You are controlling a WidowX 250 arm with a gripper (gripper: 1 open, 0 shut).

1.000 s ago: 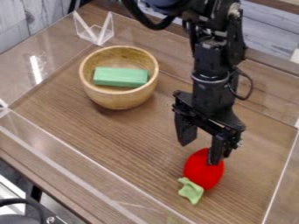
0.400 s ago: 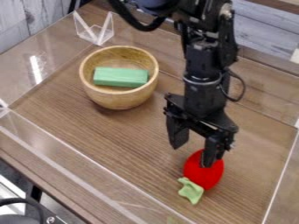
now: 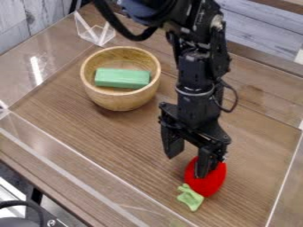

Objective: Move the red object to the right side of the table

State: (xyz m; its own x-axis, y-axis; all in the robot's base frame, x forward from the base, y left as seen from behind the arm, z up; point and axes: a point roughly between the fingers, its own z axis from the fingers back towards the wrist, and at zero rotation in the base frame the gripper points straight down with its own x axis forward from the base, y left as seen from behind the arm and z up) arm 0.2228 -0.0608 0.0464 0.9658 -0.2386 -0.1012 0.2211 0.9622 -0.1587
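Here on the left of the frame we are seeing the low clear wall running along the edge of the brown wood-grain table [image 3: 83,142], and down in the lower left corner a dark cable [image 3: 27,209] is curving into view. Moving up, we are looking at the round wooden bowl [image 3: 120,78] sitting in the upper left, and inside it the green block [image 3: 122,78] is lying, pale and rectangular, near the middle of the bowl. Just above the bowl, towards the top edge, a clear angular object [image 3: 94,30] is standing, its outline catching the light.

Now across to the centre and right, and here is the big one: the black robot arm [image 3: 196,66] is reaching down from the top of the frame, cables looping at its side, and the gripper [image 3: 196,160] is hanging low over the table, its fingers spread wide apart. And the red object [image 3: 206,178], matte and strawberry-shaped, is lying on the table at the lower right, its leafy green cap [image 3: 190,198] pointing down and to the left. One finger is overlapping the top of the red shape in our view, and we cannot tell whether it is touching. Beyond them, the table's wall is running along the far right edge.
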